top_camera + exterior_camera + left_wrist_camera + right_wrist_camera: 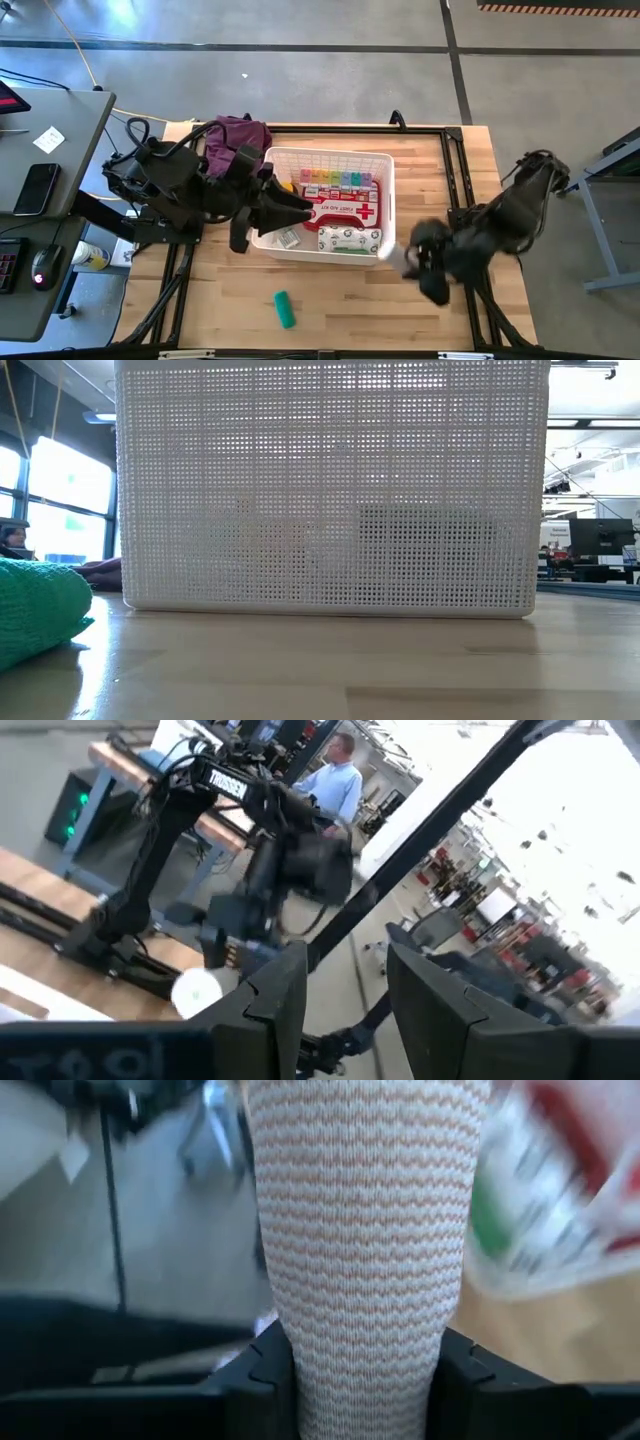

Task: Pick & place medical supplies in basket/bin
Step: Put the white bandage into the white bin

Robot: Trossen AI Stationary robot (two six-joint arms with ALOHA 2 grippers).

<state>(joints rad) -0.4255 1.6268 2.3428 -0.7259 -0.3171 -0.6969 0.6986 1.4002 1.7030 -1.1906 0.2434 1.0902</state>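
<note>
The beige roll (365, 1250) is pinched between the right gripper (365, 1380)'s fingers, which are closed snug on its sides, and it hangs just outside the white basket (385, 205)'s near right corner, so it isn't in yet. Basket's already pretty loaded: red first-aid pouch (350, 210), rainbow pill organizer (335, 181) and a white printed packet (348, 239) all sit inside. Left gripper (345, 995) hovers over the basket's left rim, fingers parted with nothing between them, and I'd say the green tube (285, 309), well clear on the bare table (440, 160), plus this roll is what's left.
</note>
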